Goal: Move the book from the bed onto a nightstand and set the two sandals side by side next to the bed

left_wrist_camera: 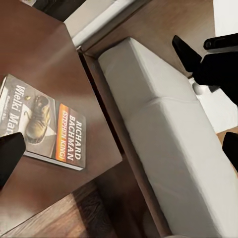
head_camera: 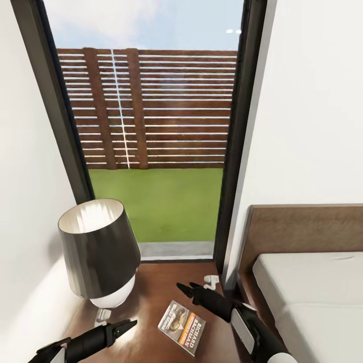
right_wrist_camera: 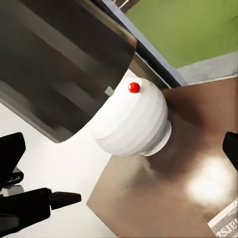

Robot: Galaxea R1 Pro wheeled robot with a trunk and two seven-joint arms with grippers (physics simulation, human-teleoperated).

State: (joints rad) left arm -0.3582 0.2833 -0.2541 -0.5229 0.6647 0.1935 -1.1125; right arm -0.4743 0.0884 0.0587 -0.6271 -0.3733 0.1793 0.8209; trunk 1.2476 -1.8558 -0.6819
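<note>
The book [head_camera: 182, 327] lies flat on the nightstand [head_camera: 151, 287], near the front edge of this glossy dark surface, with the cover upward. It is between the two claws and touches neither of them. Beside it, toward the wall, stands a lamp [head_camera: 101, 252] with a dark shade and a white round base. The bed [head_camera: 307, 282] is just beside the nightstand, and the part of its grey mattress that can be seen has nothing on it.

The left claw [head_camera: 125, 326] hovers near the book with its fingers wide apart and holds nothing. The right claw [head_camera: 187, 289] hangs above the surface behind the book; its fingers stand a little apart, and it is empty too.

In my judgement, the first part of the task is done, because the book rests on a nightstand and no claw holds it. What is left is the two sandals: these must be placed side by side next to the bed. I cannot say from here where they are now.
</note>
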